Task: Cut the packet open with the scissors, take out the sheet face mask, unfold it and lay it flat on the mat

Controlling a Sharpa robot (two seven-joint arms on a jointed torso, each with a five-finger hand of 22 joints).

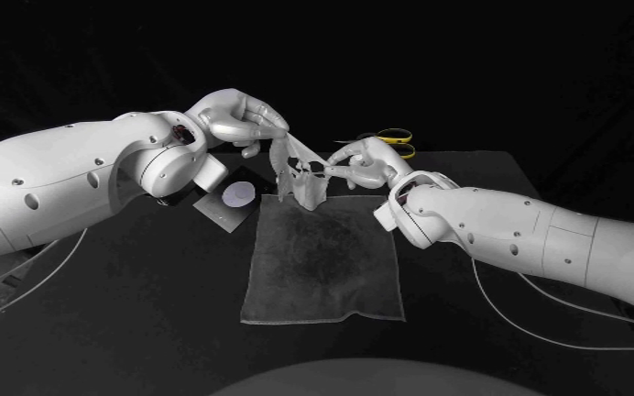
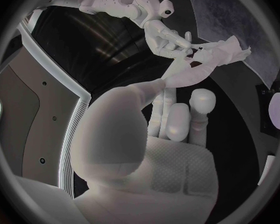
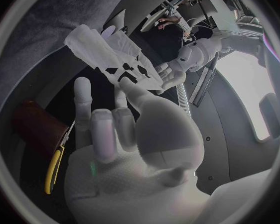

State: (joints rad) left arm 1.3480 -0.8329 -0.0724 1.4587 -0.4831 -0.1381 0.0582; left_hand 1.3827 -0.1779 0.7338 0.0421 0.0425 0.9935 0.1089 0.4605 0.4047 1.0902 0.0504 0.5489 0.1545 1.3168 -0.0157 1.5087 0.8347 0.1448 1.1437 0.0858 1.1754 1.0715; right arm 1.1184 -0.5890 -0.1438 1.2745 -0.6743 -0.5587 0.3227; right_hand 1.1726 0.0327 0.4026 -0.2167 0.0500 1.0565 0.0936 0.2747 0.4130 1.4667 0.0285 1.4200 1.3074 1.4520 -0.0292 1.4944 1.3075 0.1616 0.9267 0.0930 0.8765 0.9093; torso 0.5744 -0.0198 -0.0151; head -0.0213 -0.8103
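Head view: we pinch the face mask (image 1: 302, 176) between left hand (image 1: 241, 123) and right hand (image 1: 370, 163); it hangs half folded over the far end of the mat (image 1: 323, 272).

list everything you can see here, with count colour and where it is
sheet face mask: one, white, partly unfolded, held in the air over the mat's far edge
mat: one, grey, flat in the middle of the table
packet: one, dark with a pale round mark, on the table by the mat's far left corner
scissors: one pair, yellow handles, on the table beyond the right hand
table: one, black
left hand: one, silver, pinches the mask's top
right hand: one, silver, pinches the mask's side
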